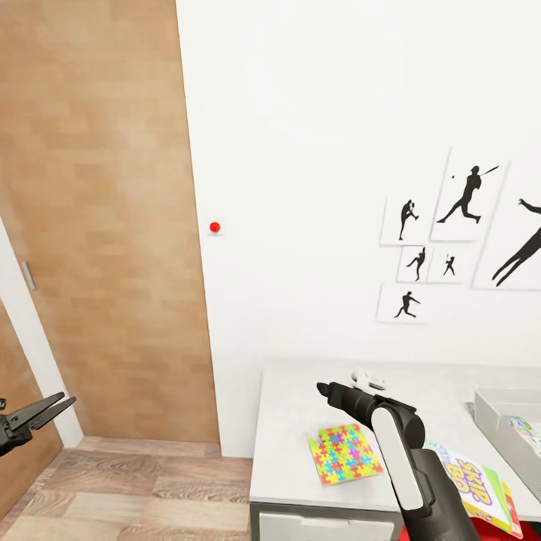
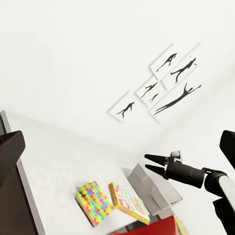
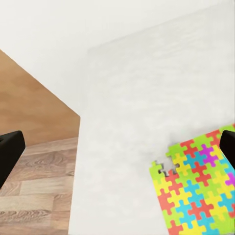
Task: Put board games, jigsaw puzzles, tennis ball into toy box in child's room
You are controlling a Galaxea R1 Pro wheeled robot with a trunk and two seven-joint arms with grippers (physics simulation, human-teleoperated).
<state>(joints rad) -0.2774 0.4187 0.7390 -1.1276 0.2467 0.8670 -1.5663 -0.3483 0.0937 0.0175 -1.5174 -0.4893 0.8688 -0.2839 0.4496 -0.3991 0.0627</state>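
Right gripper (image 1: 321, 391) hangs above table (image 1: 293, 436), jaws look open, holding nothing. Left gripper (image 1: 56, 406) open, empty. Next: go down, grab jigsaw puzzle (image 1: 345, 453).

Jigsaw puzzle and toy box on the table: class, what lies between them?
In the head view, the Skip-Bo box and right arm lie between jigsaw puzzle and toy box.

The head view looks forward and slightly down at a white wall (image 1: 300, 113) and the counter (image 1: 300, 421) from nearby. The left wrist view faces the same counter from its side, tilted. The right wrist view looks down, close over it. All 3 share the jigsaw puzzle (image 1: 346, 453).
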